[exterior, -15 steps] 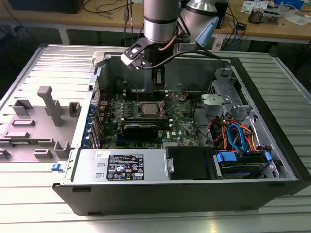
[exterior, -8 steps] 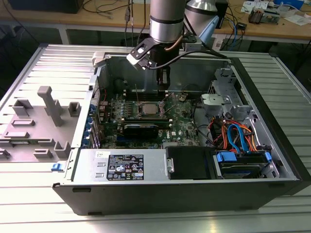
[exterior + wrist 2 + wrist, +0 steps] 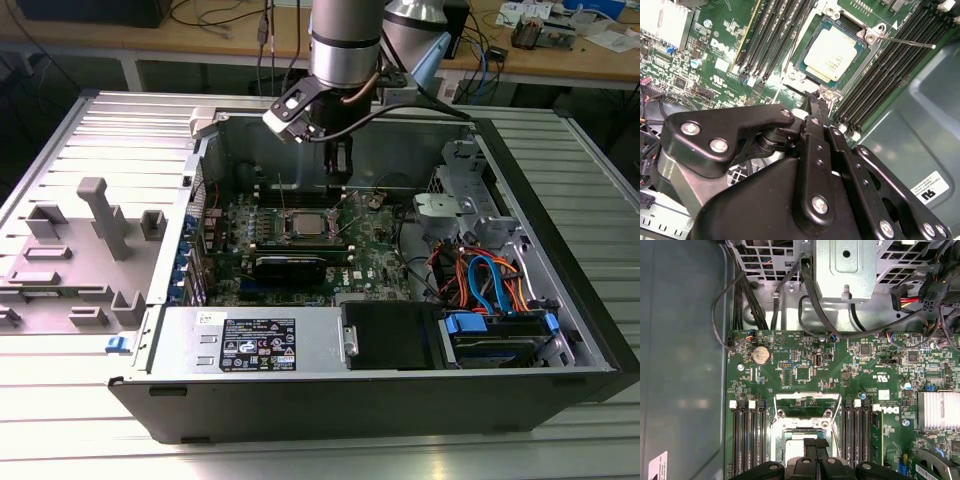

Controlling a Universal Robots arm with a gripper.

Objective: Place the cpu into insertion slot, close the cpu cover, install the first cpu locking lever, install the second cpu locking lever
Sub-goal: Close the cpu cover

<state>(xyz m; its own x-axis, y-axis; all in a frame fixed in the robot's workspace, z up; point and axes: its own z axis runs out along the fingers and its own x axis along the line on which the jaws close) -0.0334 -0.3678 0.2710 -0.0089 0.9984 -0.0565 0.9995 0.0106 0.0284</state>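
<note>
Your black gripper [image 3: 819, 102], fingers clenched together on nothing, hovers near the flat silver-grey square cpu [image 3: 832, 54] lying in the silver-rimmed insertion slot [image 3: 863, 50].

cpu [image 3: 832, 54]: seated flat in insertion slot [image 3: 794, 76], 12 o'clock from my fingertips.
my gripper [image 3: 818, 102]: fingers pressed together, tip just beside slot's corner.
lever rod [image 3: 905, 42]: 2 o'clock, jutting free.
memory slots [image 3: 772, 35]: 11 o'clock.
</note>
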